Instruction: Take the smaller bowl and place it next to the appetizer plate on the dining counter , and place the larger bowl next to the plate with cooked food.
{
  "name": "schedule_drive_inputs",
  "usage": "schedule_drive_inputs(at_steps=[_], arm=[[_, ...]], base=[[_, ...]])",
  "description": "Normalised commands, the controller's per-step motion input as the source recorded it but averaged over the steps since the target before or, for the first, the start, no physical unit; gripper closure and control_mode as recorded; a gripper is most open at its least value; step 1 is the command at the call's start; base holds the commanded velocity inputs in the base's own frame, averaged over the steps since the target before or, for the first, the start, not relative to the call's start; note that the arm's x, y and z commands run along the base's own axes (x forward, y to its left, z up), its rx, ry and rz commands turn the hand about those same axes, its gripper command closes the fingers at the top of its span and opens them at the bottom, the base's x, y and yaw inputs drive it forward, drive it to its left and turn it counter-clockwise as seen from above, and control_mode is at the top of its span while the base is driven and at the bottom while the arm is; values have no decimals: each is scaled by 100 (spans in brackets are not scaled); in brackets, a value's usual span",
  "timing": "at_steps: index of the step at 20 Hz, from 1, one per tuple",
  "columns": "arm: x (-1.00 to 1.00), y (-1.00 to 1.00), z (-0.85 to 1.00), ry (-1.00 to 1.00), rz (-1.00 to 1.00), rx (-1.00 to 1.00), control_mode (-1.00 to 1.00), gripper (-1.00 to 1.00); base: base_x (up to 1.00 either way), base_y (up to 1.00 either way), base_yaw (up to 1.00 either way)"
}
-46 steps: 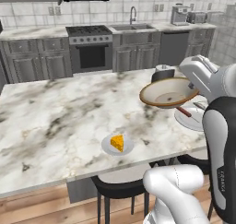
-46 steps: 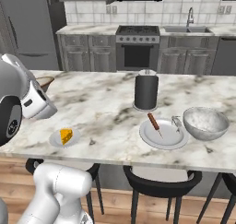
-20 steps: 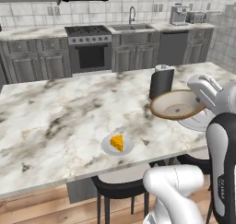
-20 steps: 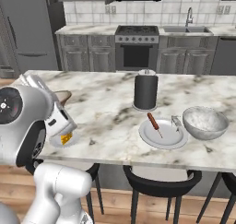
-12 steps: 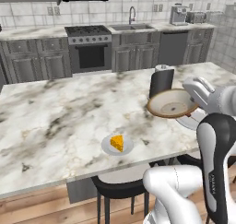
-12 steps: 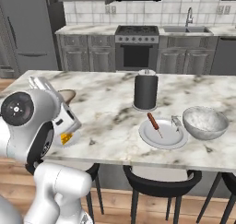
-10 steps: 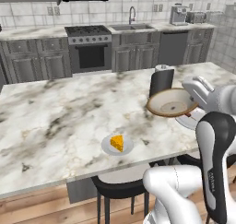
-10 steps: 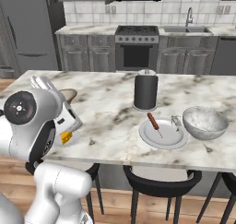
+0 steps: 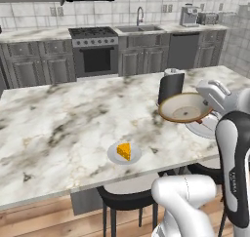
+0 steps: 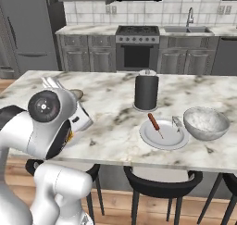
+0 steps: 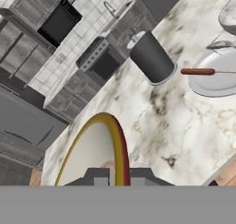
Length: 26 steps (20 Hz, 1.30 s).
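My gripper [image 9: 204, 113] is shut on the rim of the smaller bowl [image 9: 184, 107], a shallow tan bowl with a brown rim, held in the air above the right part of the dining counter [image 9: 58, 128]. In the hand view the smaller bowl [image 11: 99, 154] stands edge-on between my fingertips [image 11: 102, 179]. The appetizer plate [image 9: 124, 152] with its orange wedge lies near the counter's front edge, down and left of the held bowl. The larger bowl [image 10: 206, 122], marbled grey, rests beside the plate with cooked food [image 10: 164, 134].
A black canister [image 9: 172, 86] stands on the counter just behind the held bowl. My arm's large joint [image 10: 46, 117] covers the left of the right base view. Dark stools [image 10: 159, 184] sit under the counter's overhang. The stove and sink line the far wall.
The held bowl has shifted slightly right and turned more level over the counter. My arm's elbow has swung further right in the right base view. The grip stays shut.
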Motion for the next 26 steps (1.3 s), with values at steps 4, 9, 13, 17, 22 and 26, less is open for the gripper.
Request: schedule_drive_inputs(at_steps=[4,9,13,17,22,26], arm=[[28,-8,-6,11,13,0,-100,100],[39,-1,-21,4,14,0,-100,100],[33,0,-31,4,13,0,-100,100],[26,0,-36,1,13,0,-100,100],[28,0,-29,0,10,-1,-100,100],[27,0,-25,4,6,-4,-100,100]], base=[[0,0,0],[0,0,0],[0,0,0],[0,0,0],[0,0,0],[0,0,0]])
